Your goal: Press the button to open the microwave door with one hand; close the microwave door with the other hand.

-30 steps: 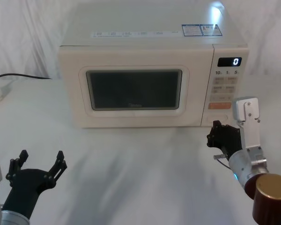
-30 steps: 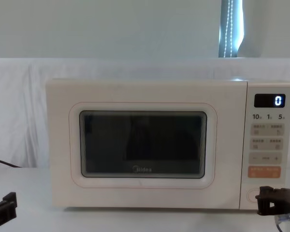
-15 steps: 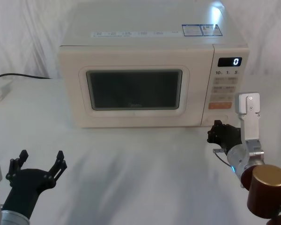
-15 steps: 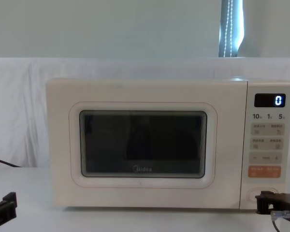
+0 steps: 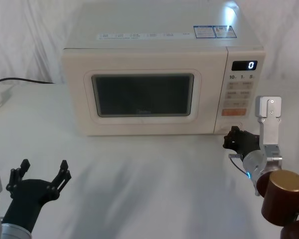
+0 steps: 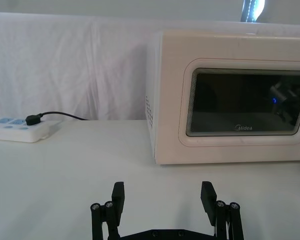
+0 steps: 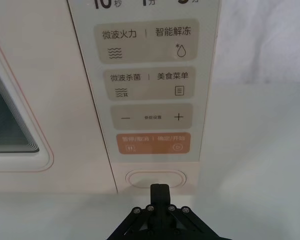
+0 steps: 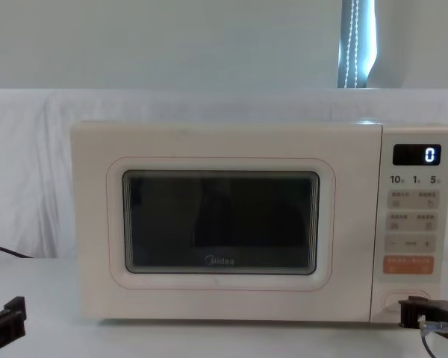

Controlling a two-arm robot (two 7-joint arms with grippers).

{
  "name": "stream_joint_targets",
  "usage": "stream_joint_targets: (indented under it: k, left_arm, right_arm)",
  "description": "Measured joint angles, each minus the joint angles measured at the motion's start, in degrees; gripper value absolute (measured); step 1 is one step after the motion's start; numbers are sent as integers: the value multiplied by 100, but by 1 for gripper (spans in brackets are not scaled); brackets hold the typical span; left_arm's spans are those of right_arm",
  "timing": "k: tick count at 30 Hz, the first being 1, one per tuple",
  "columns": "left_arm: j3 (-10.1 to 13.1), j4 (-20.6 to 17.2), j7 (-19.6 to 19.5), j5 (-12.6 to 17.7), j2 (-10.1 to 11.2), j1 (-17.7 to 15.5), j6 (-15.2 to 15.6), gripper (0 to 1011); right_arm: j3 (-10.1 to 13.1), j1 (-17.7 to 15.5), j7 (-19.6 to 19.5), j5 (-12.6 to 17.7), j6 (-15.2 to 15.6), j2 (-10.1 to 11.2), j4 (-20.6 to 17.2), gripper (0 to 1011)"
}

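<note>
1. Head view: I see the microwave sitting far-centre on the white desk, the microwave door flush and shut. My right hand sits low at the panel's near right corner; my left hand hangs near-left, fingers spread.
2. Left wrist view: the left hand has its two fingers wide apart, well short of the door. A power strip lies far off (plug in it).
3. Right wrist view: the right hand, fingers pressed together, points at the button, its tip at the lower rim.
4. Chest view: the right hand overlaps the button at lower right.
</note>
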Motion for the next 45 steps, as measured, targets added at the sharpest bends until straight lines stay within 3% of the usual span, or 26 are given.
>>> stream_joint_targets:
  k: [13,45]
  left_arm:
    - [0,0,0,0,0,0,0,1001]
    - [0,0,0,0,0,0,0,1001]
  right_arm:
    - [91,346,-159,13,-132,-94,488,0]
    - [172,463,-258,-45,-209,-210,661,0]
